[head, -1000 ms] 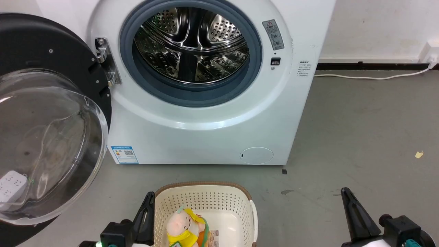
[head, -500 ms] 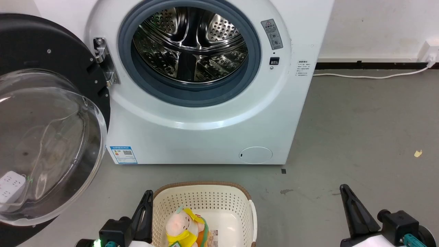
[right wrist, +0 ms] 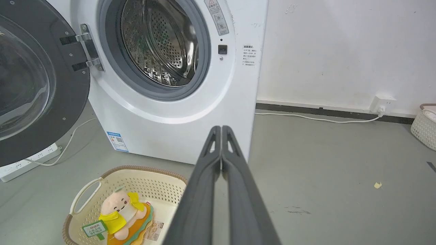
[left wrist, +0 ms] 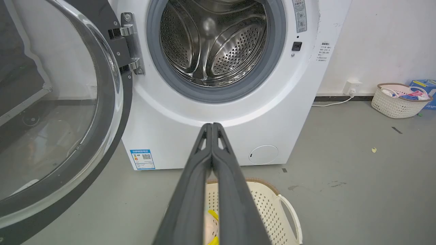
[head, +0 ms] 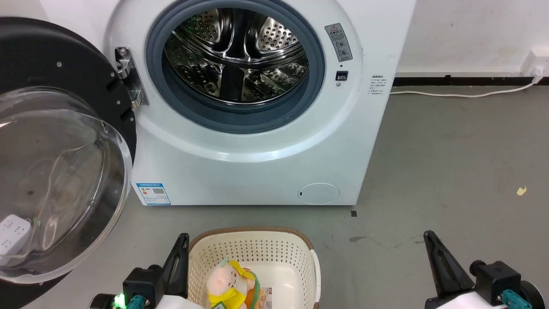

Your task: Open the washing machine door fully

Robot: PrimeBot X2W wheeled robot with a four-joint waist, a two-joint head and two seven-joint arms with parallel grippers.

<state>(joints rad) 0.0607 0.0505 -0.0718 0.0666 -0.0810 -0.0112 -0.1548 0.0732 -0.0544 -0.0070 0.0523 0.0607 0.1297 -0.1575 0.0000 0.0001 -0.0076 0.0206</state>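
Note:
The white washing machine stands ahead with its steel drum exposed. Its black door is swung wide to the left on its hinge, the clear glass bowl bulging toward me. My left gripper is shut and empty, low at the bottom left beside a basket. My right gripper is shut and empty at the bottom right, over bare floor. Neither touches the door.
A cream laundry basket with a plush toy sits on the floor before the machine. A white power strip lies behind the door glass. A cable runs along the wall; another basket stands far right.
The whole head view has shifted slightly left and up, so the camera moved. Door, machine and basket keep their places relative to each other; both grippers stay shut.

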